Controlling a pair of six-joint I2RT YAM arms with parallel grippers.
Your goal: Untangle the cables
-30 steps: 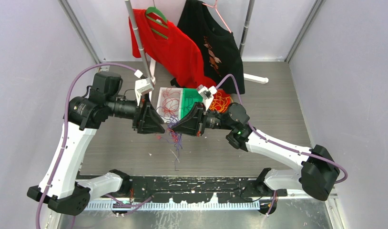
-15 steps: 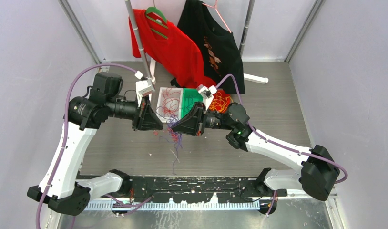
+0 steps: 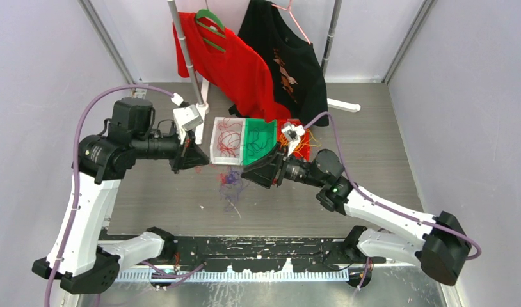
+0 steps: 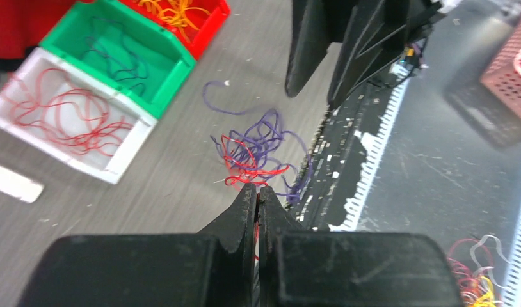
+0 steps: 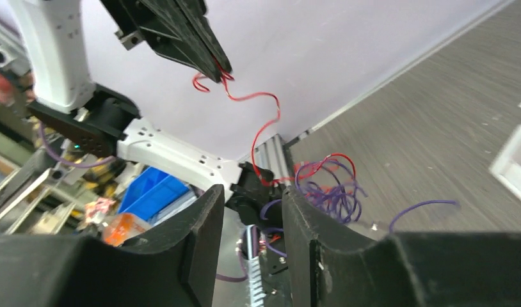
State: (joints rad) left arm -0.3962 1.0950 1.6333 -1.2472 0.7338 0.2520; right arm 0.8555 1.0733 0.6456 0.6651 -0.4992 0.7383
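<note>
Well, there is one loose tangle (image 3: pixel 231 184) of the cables, red and dark purple strands knotted together. It hangs above the grey desk (image 3: pixel 373 147) between the two claws and just in front of the bins. The left claw (image 4: pixel 258 195) is pinched fully closed on a single red strand (image 5: pixel 264 125). The strand runs in a wavy line from the claw's tips down into the tangle, lifted clear of the desk. The right claw (image 5: pixel 250 192) is held high on the other side of the tangle with its two fingers parted to a middling gap, and nothing is gripped between them. One purple strand (image 4: pixel 210 96) curls out from the far side of the knot and hangs clear of the desk. Behind the tangle, three bins stand touching in a row. The white bin (image 4: pixel 131 148) holds red cables (image 4: pixel 66 118), and the green bin (image 4: pixel 171 83) holds a few dark purple ones (image 4: pixel 114 51). The red bin (image 4: pixel 213 29) holds yellow-orange ones (image 4: pixel 171 11) (in the top view the right arm covers much of it). How many strands are in the tangle or in any bin is too fine to count. At the back, two shirts hang from the rack, one red shirt (image 3: pixel 229 64) and one black shirt (image 3: pixel 290 57).
</note>
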